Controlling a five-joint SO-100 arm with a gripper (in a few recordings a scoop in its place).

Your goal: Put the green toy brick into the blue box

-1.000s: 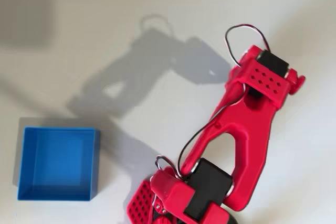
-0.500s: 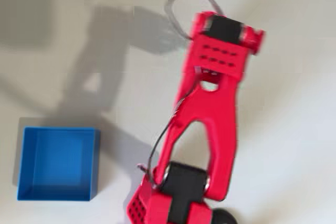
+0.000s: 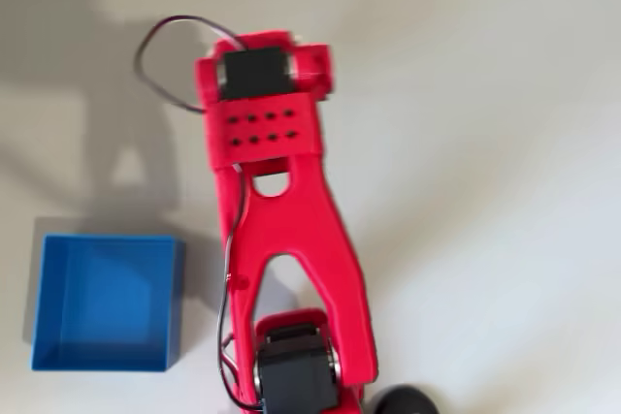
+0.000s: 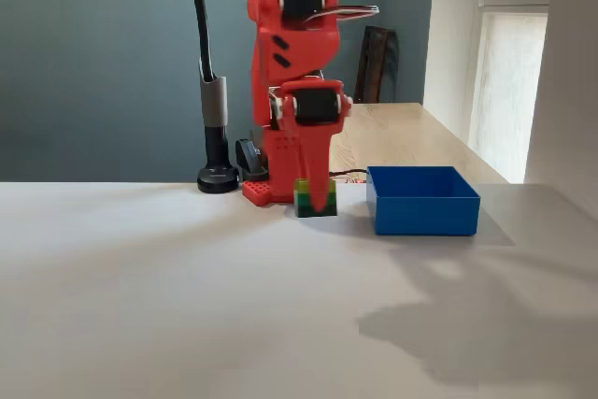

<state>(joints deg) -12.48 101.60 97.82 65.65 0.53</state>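
Note:
In the fixed view my red gripper [image 4: 316,203] hangs straight down from the folded arm, with its fingers closed around the green toy brick [image 4: 305,195]. The brick is lime on top and darker below, and it hangs well above the white table. The blue box [image 4: 422,201] stands a short way to the right of the brick, open and empty. From overhead, the red arm [image 3: 281,230] reaches up the picture and covers both the gripper and the brick. The blue box [image 3: 107,302] lies to the arm's lower left.
A black pole on a round foot [image 4: 217,178] stands beside the arm's base; the foot [image 3: 408,401] also shows at the bottom edge overhead. A thin cable loop [image 3: 160,41] sticks out from the wrist. White tabletop [image 3: 485,191] spreads to the right.
In the overhead view the arm has swung from the right side to near the middle, and its outer end now lies farther up the picture than the box and to its right. The box has not moved.

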